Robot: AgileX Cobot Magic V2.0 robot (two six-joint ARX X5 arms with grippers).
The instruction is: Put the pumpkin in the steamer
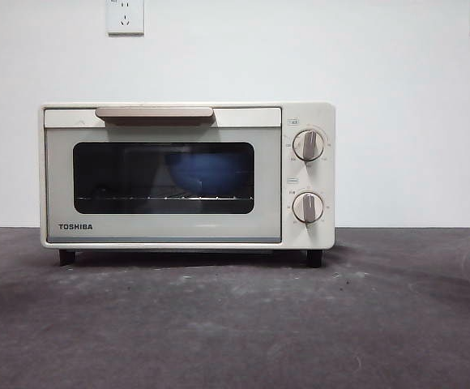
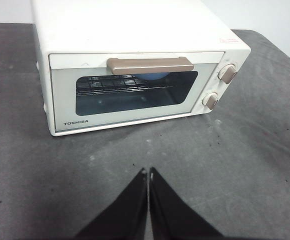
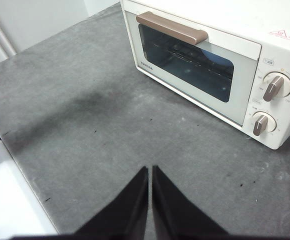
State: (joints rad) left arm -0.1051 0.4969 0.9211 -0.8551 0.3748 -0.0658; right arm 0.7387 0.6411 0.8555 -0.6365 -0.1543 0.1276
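Observation:
The cream-white TOSHIBA steamer (image 1: 186, 174) stands on the grey table with its dark glass door shut. It also shows in the left wrist view (image 2: 135, 65) and the right wrist view (image 3: 220, 60). A blue bowl (image 1: 207, 172) shows dimly through the glass, on the wire rack inside. The pumpkin is out of view. My left gripper (image 2: 148, 172) is shut and empty, held above the table in front of the steamer. My right gripper (image 3: 150, 169) is shut and empty, in front of the steamer and off to its knob side.
The steamer has a beige bar handle (image 1: 155, 113) and two round knobs (image 1: 308, 145). Grey table cloth (image 1: 235, 324) stretches in front of it. The table's edge (image 3: 20, 170) shows in the right wrist view. A white wall with sockets (image 1: 125, 16) stands behind.

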